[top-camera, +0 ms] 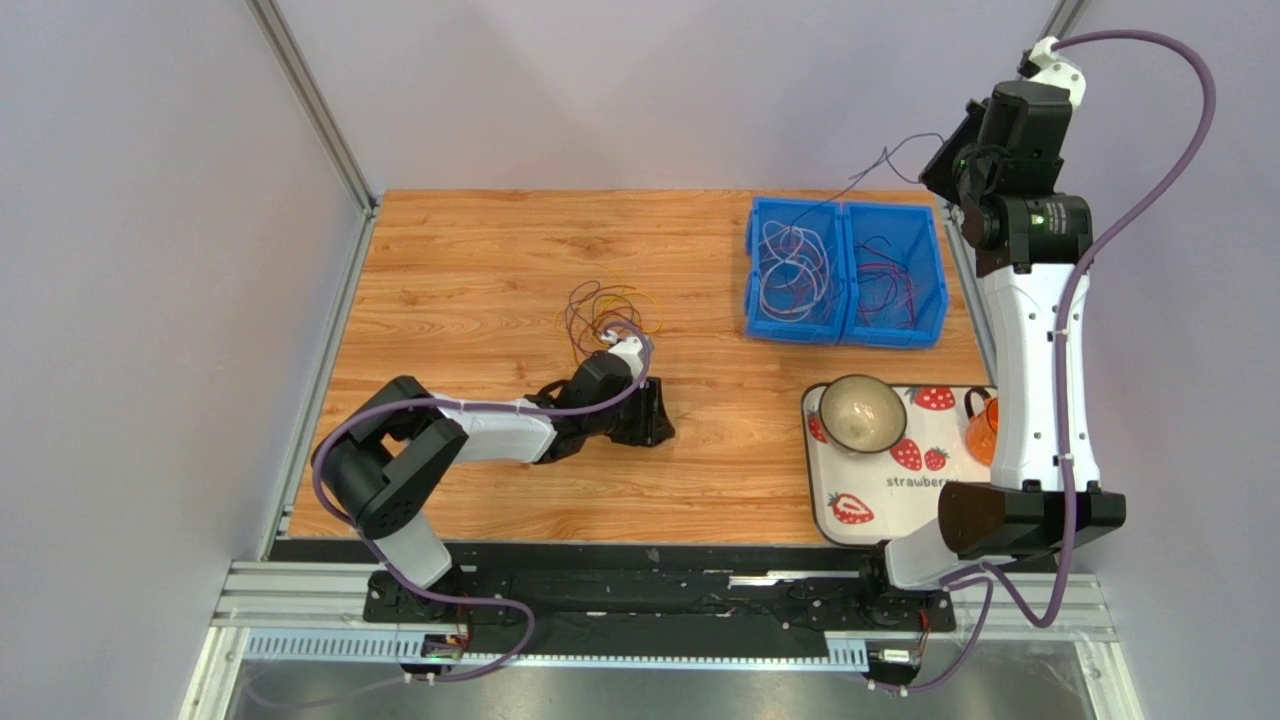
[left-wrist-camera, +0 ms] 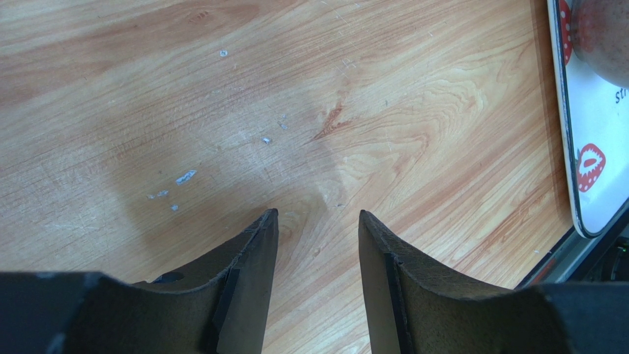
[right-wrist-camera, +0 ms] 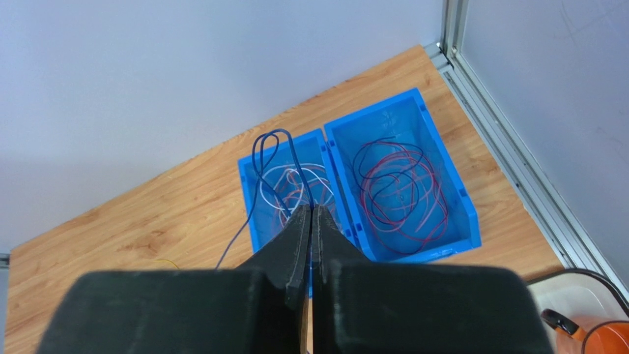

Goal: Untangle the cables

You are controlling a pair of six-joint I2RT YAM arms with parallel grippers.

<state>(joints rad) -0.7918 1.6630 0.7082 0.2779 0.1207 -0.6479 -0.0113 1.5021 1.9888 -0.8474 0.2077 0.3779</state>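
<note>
Your right tool [right-wrist-camera: 311,210], jaws pressed shut, pinches one dark blue cable [right-wrist-camera: 269,140] high above the blue bins [top-camera: 796,336]. Lift slowly and straight, so it drags no white loops [right-wrist-camera: 284,177] out of them. The cable slants lengthwise from the tool down toward the bins. Your left tool [left-wrist-camera: 315,214], half open and empty, hovers beside the tangle [top-camera: 606,312], well apart from the bins.
</note>
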